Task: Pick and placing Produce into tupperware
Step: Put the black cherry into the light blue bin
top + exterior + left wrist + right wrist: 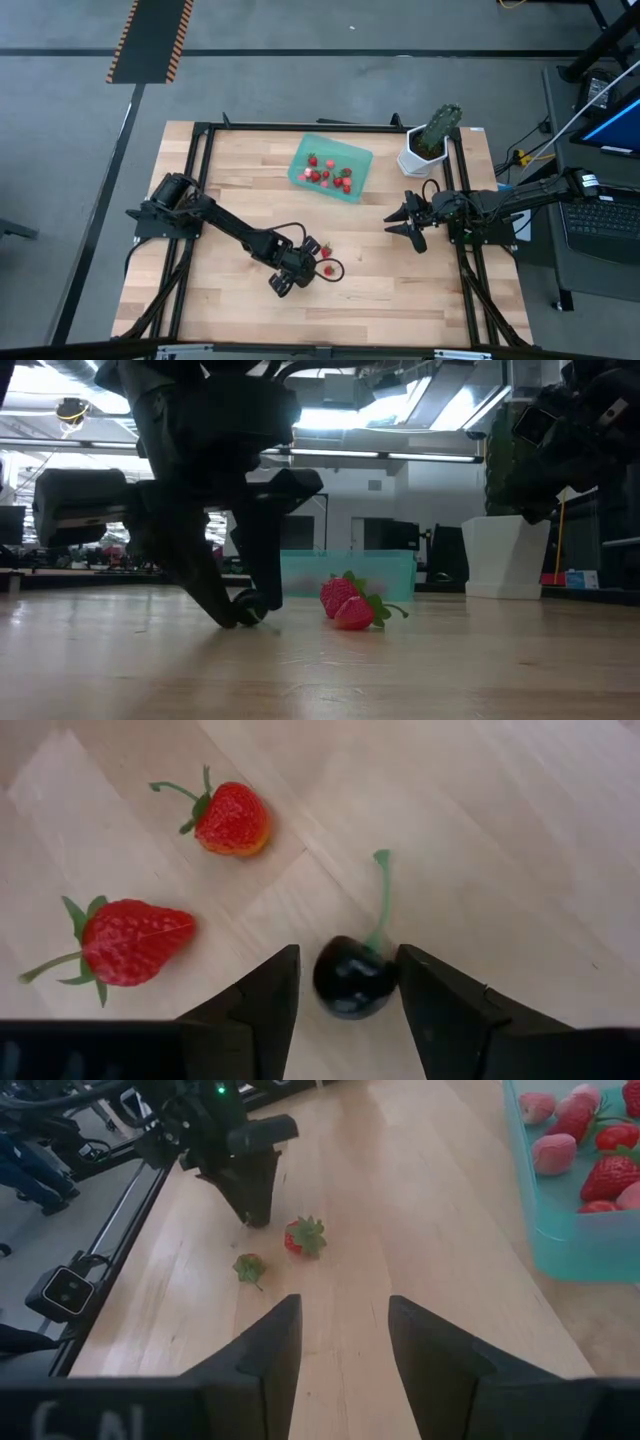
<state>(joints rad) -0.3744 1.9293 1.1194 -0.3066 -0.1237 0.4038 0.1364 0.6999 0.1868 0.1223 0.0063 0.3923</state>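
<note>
Cherry, dark and round, sitting on the wood surface right between the two dark fingers of the left hand. Fingers a little apart, one on each side, very near the cherry or just touching it; not yet lifted. Green stem pointing away from the hand.

Best way now: squeeze slowly, on the fat middle of the cherry, not on the stem. Round and smooth, so likely to pop out if pinched too fast or off to one side. Keep the fingertips low, close to the wood. Lift straight up once snug.

Two red strawberries lying just beside, apart from the cherry. Better not to bump them on the way up.

Then over to the teal tupperware at the far side of the surface, well apart from here, with many red and pink berries inside already. Let go low over a bare spot in it.

Right hand waiting near the right edge, part open, holding nothing. Green plant in a white pot behind it, best left alone.
</note>
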